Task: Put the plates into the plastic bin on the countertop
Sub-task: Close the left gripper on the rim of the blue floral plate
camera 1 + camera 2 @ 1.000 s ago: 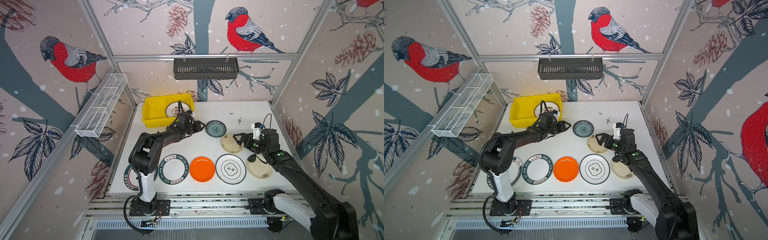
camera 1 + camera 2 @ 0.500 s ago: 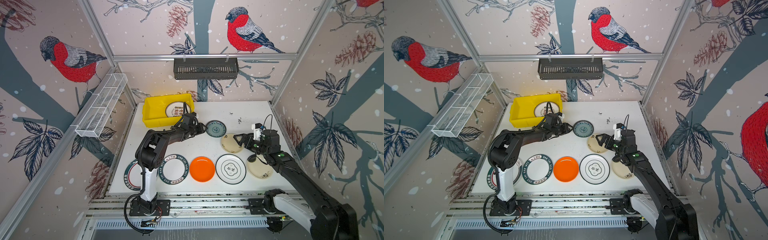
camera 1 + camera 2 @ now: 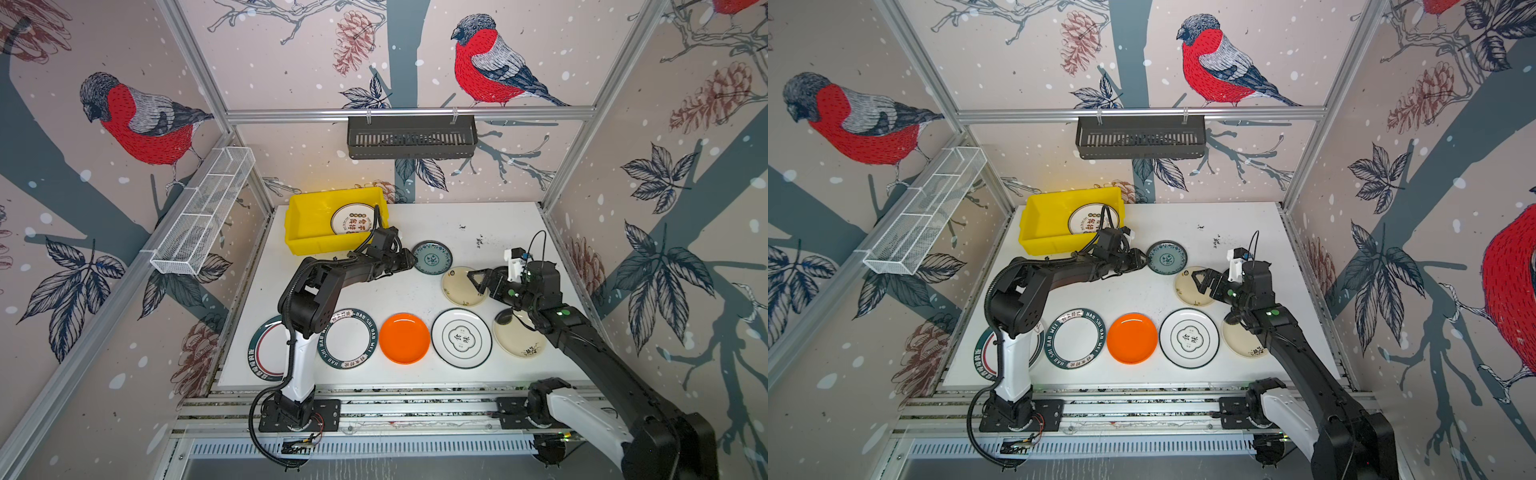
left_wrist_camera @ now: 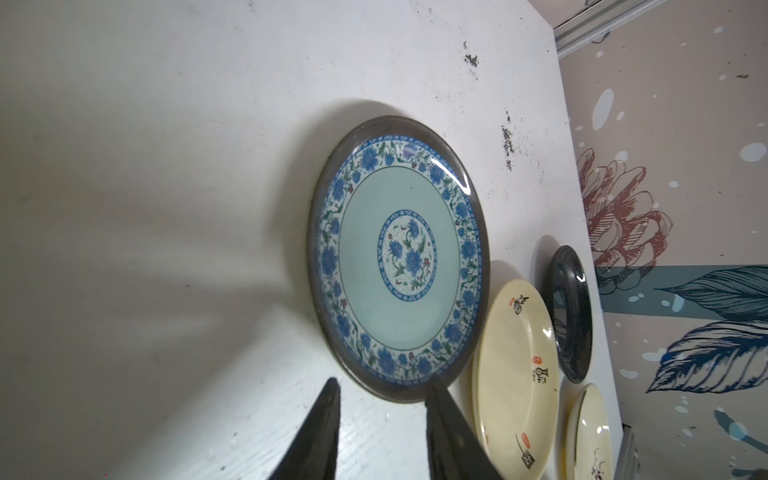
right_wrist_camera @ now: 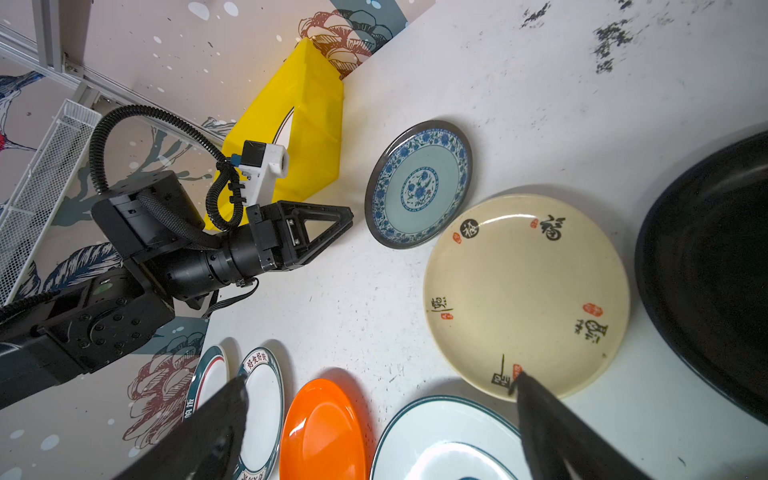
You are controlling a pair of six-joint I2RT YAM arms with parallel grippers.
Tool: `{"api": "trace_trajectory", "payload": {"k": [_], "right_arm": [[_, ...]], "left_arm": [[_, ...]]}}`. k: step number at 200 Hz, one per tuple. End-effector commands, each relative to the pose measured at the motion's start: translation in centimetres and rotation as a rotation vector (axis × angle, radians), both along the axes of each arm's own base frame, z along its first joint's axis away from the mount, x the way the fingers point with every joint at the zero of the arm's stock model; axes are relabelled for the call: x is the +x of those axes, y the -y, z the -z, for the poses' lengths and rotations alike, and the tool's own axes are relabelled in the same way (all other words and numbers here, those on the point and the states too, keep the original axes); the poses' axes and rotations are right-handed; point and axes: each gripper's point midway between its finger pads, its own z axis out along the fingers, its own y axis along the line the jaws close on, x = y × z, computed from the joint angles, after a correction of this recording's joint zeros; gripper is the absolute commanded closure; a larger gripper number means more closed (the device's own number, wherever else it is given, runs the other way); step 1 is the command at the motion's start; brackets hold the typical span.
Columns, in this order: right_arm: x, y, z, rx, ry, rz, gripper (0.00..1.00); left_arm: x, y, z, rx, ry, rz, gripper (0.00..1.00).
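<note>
Green-rimmed plate: "HAO SHI HAO WEI" in white capitals round the rim; the Chinese characters beside it are too small to read.
White quatrefoil plate: 食味 at the centre.
Cream plate: 福 brushed in black near the rim; the red seals are unreadable.
Plate in the yellow bin: dark characters, illegible.

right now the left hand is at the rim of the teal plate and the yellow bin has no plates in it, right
Not quite. The yellow bin holds one white plate with characters on it, as both top views show. The rest stands: the left hand is at the rim of the teal plate.
</note>
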Motion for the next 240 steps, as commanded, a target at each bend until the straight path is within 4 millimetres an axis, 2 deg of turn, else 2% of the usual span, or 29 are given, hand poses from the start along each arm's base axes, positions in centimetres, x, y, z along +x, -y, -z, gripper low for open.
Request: {"api": "trace_trajectory", "payload": {"k": [1,105,142,240], "right_arm": [[-0.1,0.2,0.1,-0.004,-0.007,0.010,0.00],[-0.2,0.5,-0.2,-0.010,0.000,0.027,0.00],[-0.2,0.6,-0.1,-0.013,-0.004,0.031,0.00],[-0.3,1.3,-0.1,-0.034,0.005,0.053,0.00]], "left_arm": [[0.1,-0.2,0.6,0.043,0.006,0.002,0.65],[0.6,0.4,2.2,0.049,-0.015,0.007,0.70],[1.0,0.6,2.8,0.051,-0.022,0.003,0.75],[2.7,0.6,3.5,0.100,-0.015,-0.026,0.77]]}}
